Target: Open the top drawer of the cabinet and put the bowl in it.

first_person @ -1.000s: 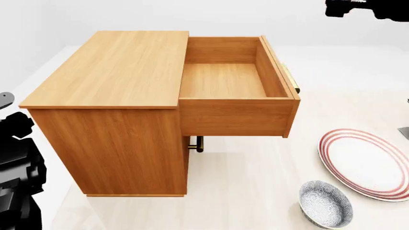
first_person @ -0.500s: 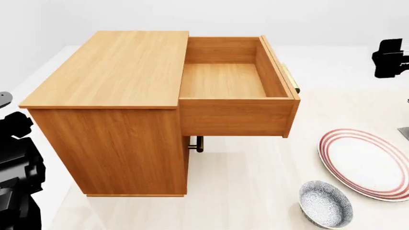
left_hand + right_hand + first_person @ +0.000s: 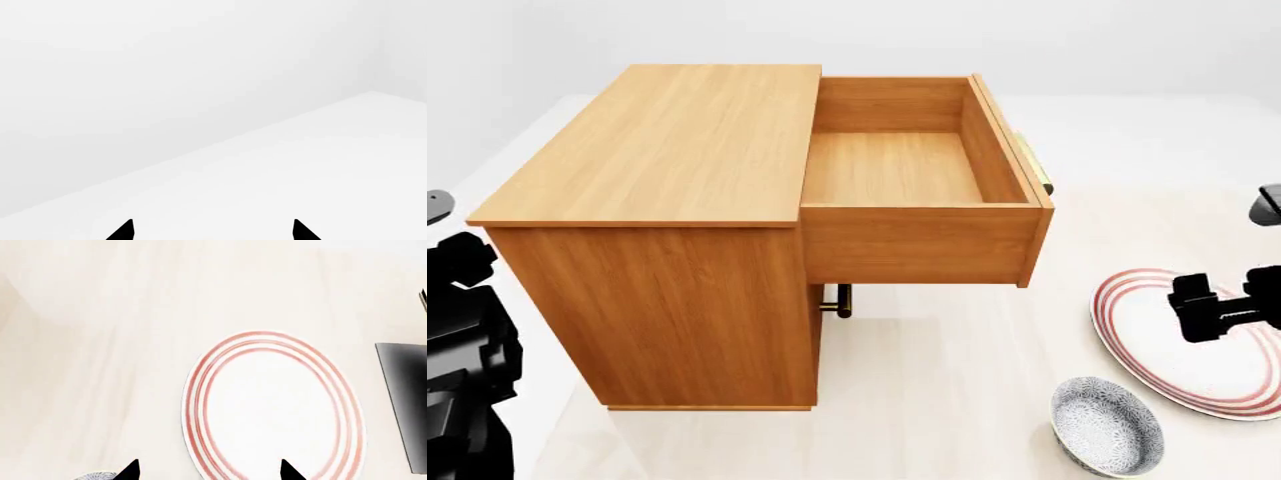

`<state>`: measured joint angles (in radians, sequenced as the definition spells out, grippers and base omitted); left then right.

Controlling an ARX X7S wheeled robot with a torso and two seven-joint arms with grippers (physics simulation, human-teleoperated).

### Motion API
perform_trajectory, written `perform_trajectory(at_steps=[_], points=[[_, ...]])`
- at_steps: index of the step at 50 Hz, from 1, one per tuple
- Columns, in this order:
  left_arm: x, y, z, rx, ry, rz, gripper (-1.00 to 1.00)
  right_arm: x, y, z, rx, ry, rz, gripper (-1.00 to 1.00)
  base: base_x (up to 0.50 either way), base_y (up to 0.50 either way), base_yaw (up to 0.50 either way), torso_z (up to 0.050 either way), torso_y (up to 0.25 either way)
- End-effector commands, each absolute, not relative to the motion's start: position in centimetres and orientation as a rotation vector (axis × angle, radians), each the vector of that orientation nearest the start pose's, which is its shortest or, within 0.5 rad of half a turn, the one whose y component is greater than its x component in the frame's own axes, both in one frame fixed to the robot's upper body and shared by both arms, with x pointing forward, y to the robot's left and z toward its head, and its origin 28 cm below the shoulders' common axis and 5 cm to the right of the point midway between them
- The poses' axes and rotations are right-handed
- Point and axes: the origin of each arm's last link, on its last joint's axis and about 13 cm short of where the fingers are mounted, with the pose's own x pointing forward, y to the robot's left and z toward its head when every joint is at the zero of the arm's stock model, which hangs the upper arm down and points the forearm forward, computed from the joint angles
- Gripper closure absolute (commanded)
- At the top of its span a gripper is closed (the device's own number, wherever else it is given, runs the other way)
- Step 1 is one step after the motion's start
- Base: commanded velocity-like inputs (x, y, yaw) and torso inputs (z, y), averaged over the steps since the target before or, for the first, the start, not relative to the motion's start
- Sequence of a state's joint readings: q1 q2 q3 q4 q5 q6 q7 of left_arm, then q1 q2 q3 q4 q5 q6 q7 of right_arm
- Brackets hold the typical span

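The cabinet (image 3: 654, 190) stands at the left of the head view. Its top drawer (image 3: 894, 170) is pulled fully out and is empty, with its brass bar handle (image 3: 1037, 165) at the right end. The speckled bowl (image 3: 1108, 425) sits on the floor at the bottom right; only a sliver of its rim (image 3: 93, 476) shows in the right wrist view. My right gripper (image 3: 1214, 310) is open and hangs above the red-ringed plate, up and to the right of the bowl. My left gripper (image 3: 212, 235) is open and empty, facing a bare white floor and wall.
The red-ringed white plate (image 3: 1194, 345) lies right of the bowl and shows in the lower middle of the right wrist view (image 3: 273, 405). A dark grey object (image 3: 403, 400) lies beside the plate. A lower drawer's handle (image 3: 834, 300) shows under the open drawer. My left arm (image 3: 461, 350) is at the far left.
My right gripper has come down from the top right of the head view to just above the plate. The drawer, bowl and left arm have not moved.
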<state>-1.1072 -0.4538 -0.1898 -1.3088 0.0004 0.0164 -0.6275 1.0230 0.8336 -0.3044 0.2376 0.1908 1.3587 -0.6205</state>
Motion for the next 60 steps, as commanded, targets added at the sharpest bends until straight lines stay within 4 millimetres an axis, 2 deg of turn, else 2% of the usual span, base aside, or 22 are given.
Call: perform_trajectory(at_steps=[1, 6, 17, 34, 60], points=[[36.3, 40.4, 12.1, 0.037, 0.14, 1.12, -1.0, 27.3, -32.4, 20.5, -0.166, 0.852, 0.025, -1.0, 0.0, 0.0, 0.0, 0.0, 0.0], [36.3, 40.3, 12.0, 0.035, 0.141, 1.119, -1.0, 26.8, -32.1, 20.0, -0.214, 0.901, 0.094, -1.0, 0.0, 0.0, 0.0, 0.0, 0.0], [36.2, 40.3, 11.9, 0.036, 0.145, 1.121, -1.0, 26.1, -32.6, 19.7, -0.22, 0.928, 0.108, -1.0, 0.0, 0.0, 0.0, 0.0, 0.0], [36.3, 40.3, 12.0, 0.037, 0.142, 1.125, -1.0, 27.4, -31.9, 16.4, -0.198, 0.969, 0.149, -1.0, 0.0, 0.0, 0.0, 0.0, 0.0], [36.4, 40.2, 12.1, 0.039, 0.144, 1.129, -1.0, 28.2, -31.8, 13.3, -0.179, 1.006, 0.181, -1.0, 0.0, 0.0, 0.0, 0.0, 0.0]])
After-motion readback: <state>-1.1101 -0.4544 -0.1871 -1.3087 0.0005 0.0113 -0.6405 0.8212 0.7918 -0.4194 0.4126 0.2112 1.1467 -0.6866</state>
